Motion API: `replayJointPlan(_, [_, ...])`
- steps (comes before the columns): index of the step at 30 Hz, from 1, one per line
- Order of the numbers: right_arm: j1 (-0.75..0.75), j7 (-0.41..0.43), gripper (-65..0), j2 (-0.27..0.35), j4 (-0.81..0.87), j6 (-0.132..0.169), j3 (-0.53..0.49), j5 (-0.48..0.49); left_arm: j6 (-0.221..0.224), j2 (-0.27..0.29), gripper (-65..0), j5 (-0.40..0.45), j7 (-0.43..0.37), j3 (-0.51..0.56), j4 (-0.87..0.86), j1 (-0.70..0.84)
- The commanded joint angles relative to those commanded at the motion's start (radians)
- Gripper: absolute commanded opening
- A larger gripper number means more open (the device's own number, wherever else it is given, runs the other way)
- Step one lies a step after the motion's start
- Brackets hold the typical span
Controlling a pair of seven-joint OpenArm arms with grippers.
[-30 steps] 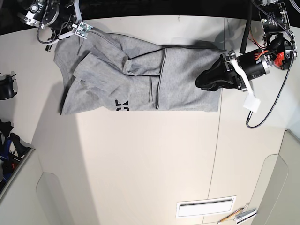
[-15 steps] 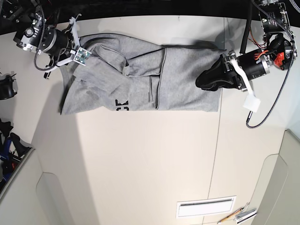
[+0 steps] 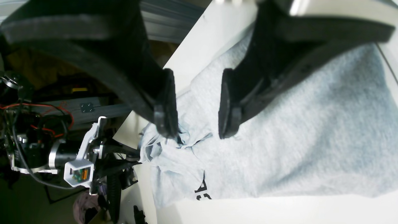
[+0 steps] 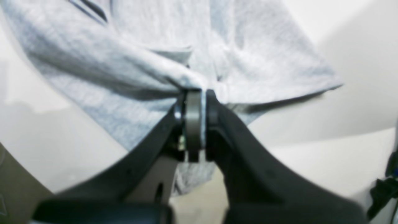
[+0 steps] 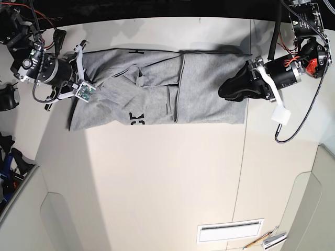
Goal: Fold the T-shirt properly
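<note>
The grey T-shirt (image 5: 157, 89) lies spread along the far side of the white table (image 5: 167, 178), with black lettering (image 5: 136, 117) showing at its near edge. My right gripper (image 5: 90, 78) is at the shirt's left end. In the right wrist view that gripper (image 4: 196, 93) is shut on a pinched ridge of the T-shirt (image 4: 140, 62). My left gripper (image 5: 226, 90) rests over the shirt's right end. In the left wrist view it (image 3: 196, 127) stands open above the T-shirt (image 3: 295, 140), fingertips (image 3: 166, 124) low on the cloth with nothing pinched.
A white slotted plate (image 5: 230, 230) and some pens (image 5: 269, 240) lie near the table's front right. Dark equipment (image 5: 6, 99) sits off the left edge. A cable (image 5: 293, 130) hangs from the left arm over the right side.
My right gripper has moved from the far left corner toward the front, dragging the shirt's left part with it. The bunched folds there have spread flatter. The left arm has not moved.
</note>
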Motion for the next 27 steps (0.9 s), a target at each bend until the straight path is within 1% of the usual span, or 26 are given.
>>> replayJointPlan(2, [0.020,0.000,-65.0,-0.014,-0.001,-0.006,0.000,0.003,0.000,0.000,-42.0,0.000,0.000,0.000,0.000,0.000])
replayJointPlan(3, [0.026,0.001,-65.0,-0.025,-0.001,-0.013,0.000,0.003,0.000,0.000,-42.0,0.000,0.000,0.000,0.000,0.000])
replayJointPlan(9, [0.048,0.008,-65.0,-0.108,-0.006,-0.012,0.000,0.002,0.000,0.000,-42.0,0.000,0.015,0.000,0.000,0.000])
replayJointPlan(10, [0.055,0.008,-65.0,-0.115,-0.006,-0.014,0.000,0.002,0.000,0.000,-42.0,0.000,0.015,0.000,0.000,0.000])
replayJointPlan(11, [0.060,0.013,-65.0,-0.118,-0.006,-0.023,0.000,0.002,0.000,0.000,-42.0,0.000,0.015,0.000,0.000,0.000])
replayJointPlan(13, [0.077,0.013,-65.0,-0.129,-0.013,-0.050,0.000,-0.010,0.000,0.000,-42.0,0.000,0.015,0.000,0.000,0.003])
replayJointPlan(14, [0.088,0.013,-65.0,-0.132,-0.024,-0.056,0.000,-0.010,0.000,0.000,-42.0,0.000,0.015,0.000,0.000,0.007])
replayJointPlan(17, [0.129,0.016,-65.0,-0.135,-0.082,-0.056,0.000,-0.009,0.000,0.000,-42.0,0.001,0.015,0.000,0.000,0.014])
replayJointPlan(21, [0.165,0.019,-65.0,-0.163,-0.172,-0.056,0.000,-0.003,0.000,0.000,-42.0,0.000,0.015,0.000,0.000,0.014])
replayJointPlan(22, [0.165,0.019,-62.7,-0.167,-0.191,-0.056,0.000,0.015,0.000,0.000,-42.0,0.000,0.015,0.000,0.000,0.014])
replayJointPlan(25, [0.164,0.015,-36.8,-0.179,-0.233,-0.057,0.000,0.048,0.000,0.000,-42.0,0.000,0.015,0.000,0.000,0.014])
replayJointPlan(26, [0.164,0.003,-30.9,-0.179,-0.235,-0.063,0.000,0.055,0.000,0.000,-42.0,0.000,0.015,0.000,0.000,0.014])
replayJointPlan(27, [0.165,-0.007,-27.6,-0.179,-0.235,-0.089,0.000,0.055,0.000,0.000,-42.0,0.000,0.014,0.000,0.000,0.014])
